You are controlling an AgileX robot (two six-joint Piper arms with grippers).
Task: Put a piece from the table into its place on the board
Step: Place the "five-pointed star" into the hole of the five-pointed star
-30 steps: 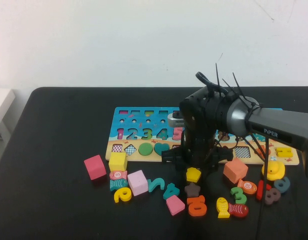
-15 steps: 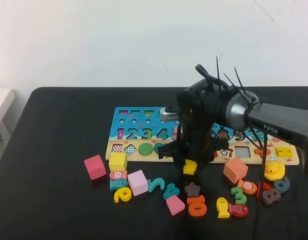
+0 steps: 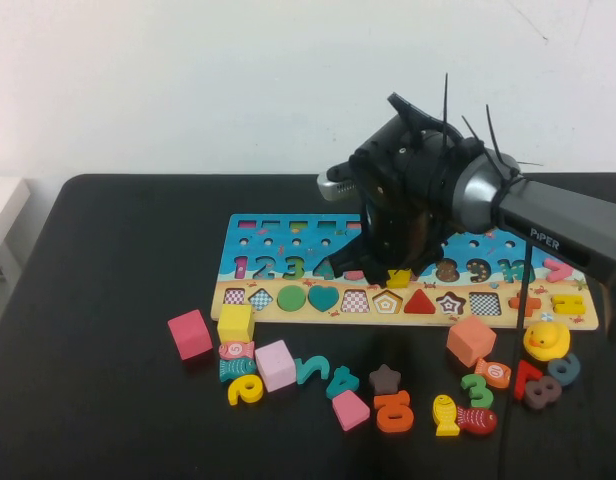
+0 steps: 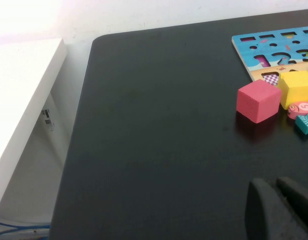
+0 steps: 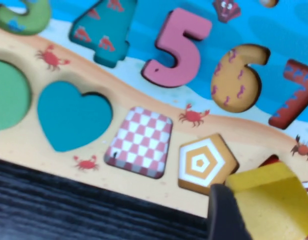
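the piece [image 3: 399,278] is now being held lifted off the table [image 3: 108,400] by the right gripper [image 3: 396,272], carried over the board [image 3: 288,240], just above the place [image 3: 387,301]. the left gripper [image 4: 279,207] is parked near-left; its fingers cannot be told.

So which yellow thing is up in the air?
The yellow pentagon piece, held in the right gripper above the board. The yellow cube and yellow 9 lie on the table.

The right tool [image 3: 393,272] and its arm cover the board's [image 3: 288,245] middle numbers in the high view. In the right wrist view the piece [image 5: 271,205] runs off the picture's edge behind a dark finger [image 5: 226,215]. The left tool [image 4: 281,207] shows only as dark tips cut off at the edge.
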